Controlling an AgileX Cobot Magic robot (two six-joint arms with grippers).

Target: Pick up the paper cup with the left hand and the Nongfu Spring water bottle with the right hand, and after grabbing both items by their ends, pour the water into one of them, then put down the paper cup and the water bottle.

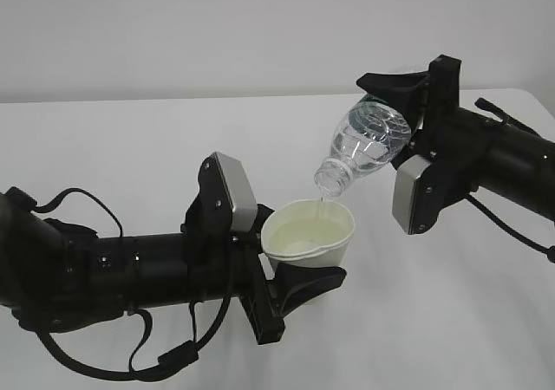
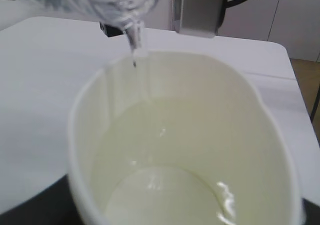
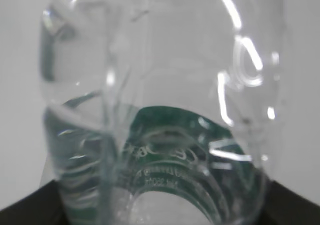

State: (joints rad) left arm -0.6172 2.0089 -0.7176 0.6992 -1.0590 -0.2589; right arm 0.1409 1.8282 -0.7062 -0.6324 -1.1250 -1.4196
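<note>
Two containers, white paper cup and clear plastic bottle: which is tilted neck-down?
The clear ribbed plastic bottle; the white paper cup sits upright, mouth up.

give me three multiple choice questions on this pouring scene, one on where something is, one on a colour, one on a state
1. Where is the mouth of the Nongfu Spring water bottle?
A. just above the rim of the paper cup
B. resting on the table
C. below the cup

2. What colour is the bottle's label?
A. red
B. dark green
C. yellow

3. How is the bottle held by the right gripper?
A. upright, neck up
B. tilted, neck down toward the cup
C. lying flat on the table

Answers: 1 A, the exterior view shows the neck right over the cup that the left gripper holds. 2 B, the right wrist view shows green print through the clear plastic. 3 B, a thin stream of water falls from the neck into the cup.
</note>
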